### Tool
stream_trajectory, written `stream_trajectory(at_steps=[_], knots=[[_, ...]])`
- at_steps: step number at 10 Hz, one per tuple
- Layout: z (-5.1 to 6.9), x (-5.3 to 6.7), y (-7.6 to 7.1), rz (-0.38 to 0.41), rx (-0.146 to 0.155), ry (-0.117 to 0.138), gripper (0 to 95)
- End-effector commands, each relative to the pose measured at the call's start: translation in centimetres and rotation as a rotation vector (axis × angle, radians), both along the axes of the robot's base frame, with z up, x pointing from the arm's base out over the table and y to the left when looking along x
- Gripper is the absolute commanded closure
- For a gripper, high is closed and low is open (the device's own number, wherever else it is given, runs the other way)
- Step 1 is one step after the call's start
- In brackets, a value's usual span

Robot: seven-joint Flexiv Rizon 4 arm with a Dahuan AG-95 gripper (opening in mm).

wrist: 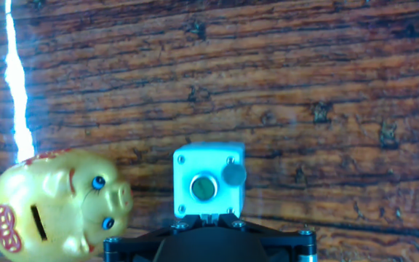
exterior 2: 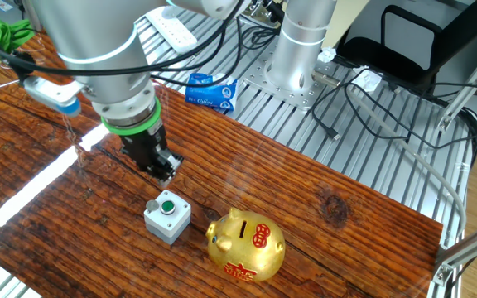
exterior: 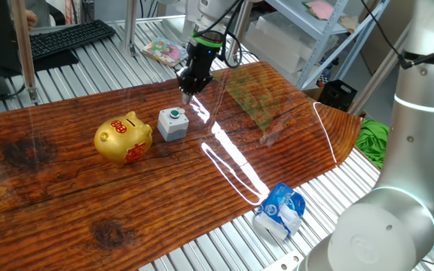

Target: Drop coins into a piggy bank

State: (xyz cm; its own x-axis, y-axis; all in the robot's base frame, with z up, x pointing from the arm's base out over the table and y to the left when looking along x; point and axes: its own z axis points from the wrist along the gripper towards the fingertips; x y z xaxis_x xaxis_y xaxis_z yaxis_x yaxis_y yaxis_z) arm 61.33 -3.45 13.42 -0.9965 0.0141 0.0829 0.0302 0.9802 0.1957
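Observation:
The gold piggy bank (exterior: 123, 138) with red markings stands on the wooden table, its top slot up; it also shows in the other fixed view (exterior 2: 246, 244) and at the lower left of the hand view (wrist: 46, 204). A grey coin (wrist: 233, 173) lies on top of the small grey box (wrist: 208, 182), beside its green button; the coin also shows in the other fixed view (exterior 2: 151, 204). My gripper (exterior: 187, 89) (exterior 2: 168, 172) hangs a little above and behind the box. Its jaws stand together, and I see nothing between the fingertips (wrist: 209, 216).
The grey box (exterior: 172, 123) stands right next to the pig's snout. A blue and white packet (exterior: 280, 211) lies at the table's near edge. A bright light streak crosses the wood. A keyboard (exterior: 66, 38) and shelving stand beyond the table.

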Motion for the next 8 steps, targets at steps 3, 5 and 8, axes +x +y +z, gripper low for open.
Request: stream_trajectory(at_steps=[3,5,8], knots=[[-0.8,1.2,-0.6,0.000,0.018,0.001,95.0],[-1.4,1.7,-0.8,-0.007,0.031,0.003,95.0],[-2.1,1.7,-0.7,-0.025,0.052,0.005,95.0]])
